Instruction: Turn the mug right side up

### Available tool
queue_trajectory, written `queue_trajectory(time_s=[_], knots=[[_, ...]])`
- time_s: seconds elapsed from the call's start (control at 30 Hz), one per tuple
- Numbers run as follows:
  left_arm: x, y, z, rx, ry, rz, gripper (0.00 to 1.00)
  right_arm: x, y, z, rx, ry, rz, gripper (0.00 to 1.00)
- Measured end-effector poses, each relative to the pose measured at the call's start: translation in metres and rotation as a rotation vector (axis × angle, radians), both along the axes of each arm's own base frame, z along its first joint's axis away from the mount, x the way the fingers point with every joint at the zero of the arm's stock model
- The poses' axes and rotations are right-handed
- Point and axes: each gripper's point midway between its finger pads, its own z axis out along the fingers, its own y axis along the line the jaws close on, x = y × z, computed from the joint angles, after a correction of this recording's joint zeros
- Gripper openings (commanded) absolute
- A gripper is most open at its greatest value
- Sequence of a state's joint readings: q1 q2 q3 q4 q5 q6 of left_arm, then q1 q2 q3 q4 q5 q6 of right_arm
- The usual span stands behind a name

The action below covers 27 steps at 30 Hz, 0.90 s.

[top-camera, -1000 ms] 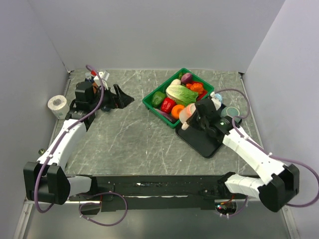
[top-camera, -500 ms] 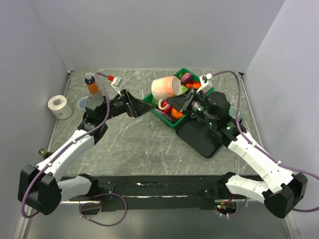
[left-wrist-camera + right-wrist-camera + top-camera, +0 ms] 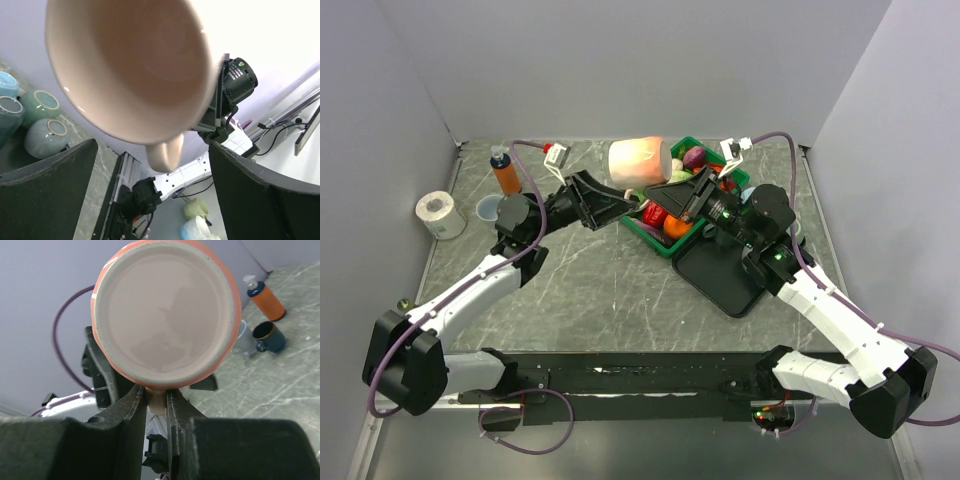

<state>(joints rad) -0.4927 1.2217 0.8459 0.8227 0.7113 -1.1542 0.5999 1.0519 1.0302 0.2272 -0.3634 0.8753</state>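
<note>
The peach-pink mug [image 3: 640, 163] hangs in the air on its side, above the table's middle back. My right gripper [image 3: 670, 196] is shut on its handle [image 3: 157, 402], and the right wrist view faces the mug's base [image 3: 165, 315]. My left gripper [image 3: 610, 205] is open and empty, just left of and below the mug. In the left wrist view the mug's open mouth [image 3: 132, 65] faces the camera, with the handle [image 3: 167, 150] hanging between the two spread fingers without touching them.
A green basket [image 3: 712, 148] of vegetables stands behind the grippers, and a black tray [image 3: 725, 280] lies to the right. An orange bottle [image 3: 505, 170], a pale cup [image 3: 488, 209] and a paper roll [image 3: 438, 213] stand at the far left.
My right gripper has lifted the mug from the tray area, carried it up and left, and turned it sideways. My left arm has swung right toward the mug.
</note>
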Motion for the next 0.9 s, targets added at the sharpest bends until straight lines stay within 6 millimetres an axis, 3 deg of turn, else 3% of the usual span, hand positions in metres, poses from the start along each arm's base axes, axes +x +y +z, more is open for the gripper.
queue_trajectory(time_s=[0.17, 0.53, 0.67, 0.9], knots=[[-0.001, -0.008, 0.005, -0.026, 0.023, -0.041, 0.77, -0.006, 0.002, 0.008, 0.024, -0.02, 0.035, 0.0], [-0.014, -0.01, 0.025, -0.079, 0.007, -0.087, 0.62, -0.017, 0.006, 0.016, 0.054, -0.062, 0.097, 0.0], [-0.014, -0.013, 0.025, -0.084, 0.016, -0.098, 0.46, -0.02, 0.007, 0.018, 0.066, -0.073, 0.111, 0.0], [-0.017, -0.015, 0.028, -0.088, 0.023, -0.111, 0.33, -0.019, 0.006, 0.02, 0.076, -0.102, 0.106, 0.0]])
